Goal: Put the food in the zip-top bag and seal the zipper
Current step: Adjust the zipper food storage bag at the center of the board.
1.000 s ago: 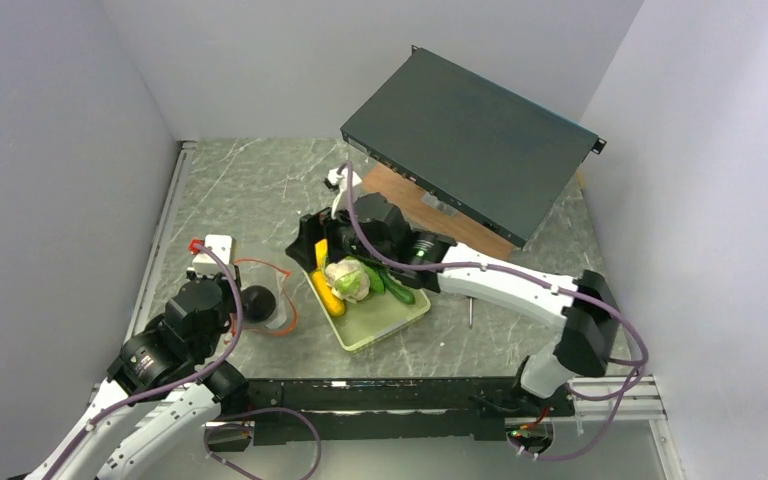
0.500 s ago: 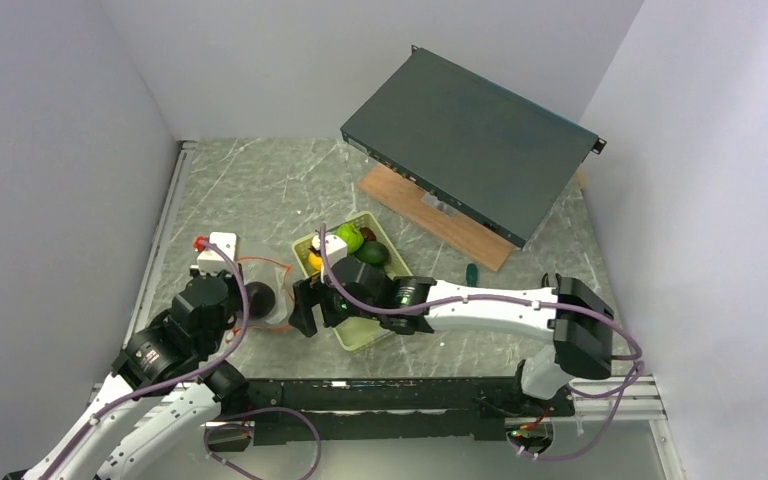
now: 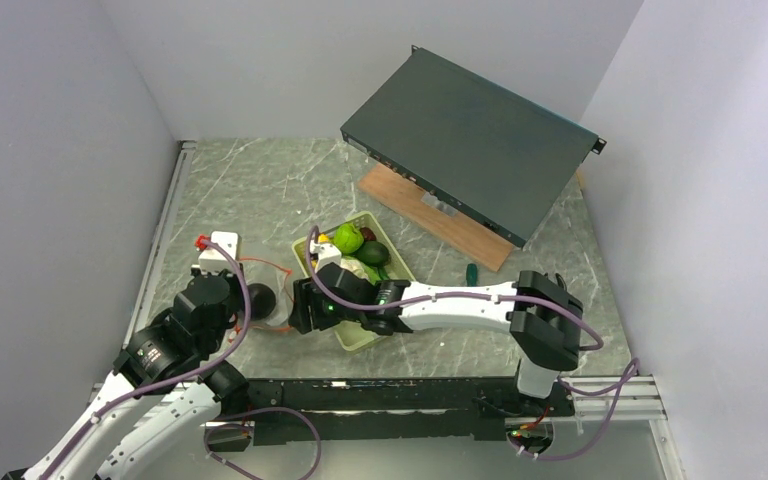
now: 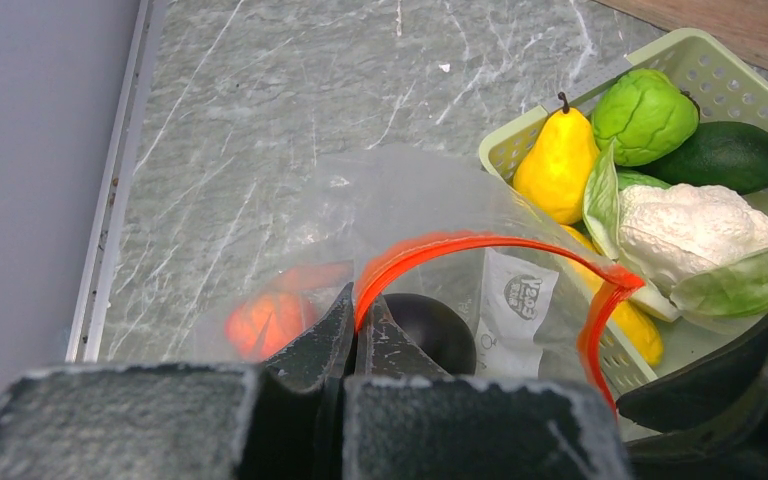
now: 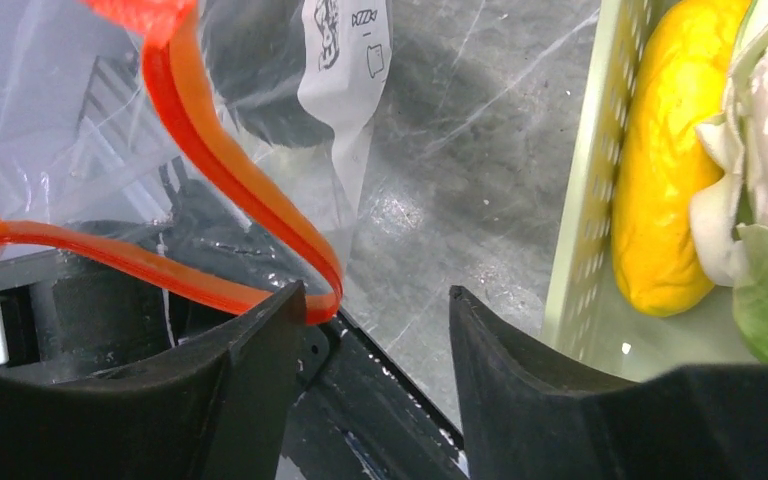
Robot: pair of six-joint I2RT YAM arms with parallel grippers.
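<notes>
White packet (image 4: pixel 513 310) in zip-top bag (image 4: pixel 415 195) — printed logo, lettering illegible

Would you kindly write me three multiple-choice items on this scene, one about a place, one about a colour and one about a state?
1. Where is the cauliflower?
A. in the basket
B. inside the zip-top bag
C. in the left gripper

2. What colour is the zipper along the bag's mouth?
A. blue
B. red-orange
C. white

3. What is the left gripper doing?
A. hanging open
B. shut on the cauliflower
C. shut on the bag's rim

Answers: 1 A, its white head and green leaves lie among the other food in the basket. 2 B, the left wrist view shows the strip as a red-orange loop. 3 C, its fingers meet on the rim in that view.
</notes>
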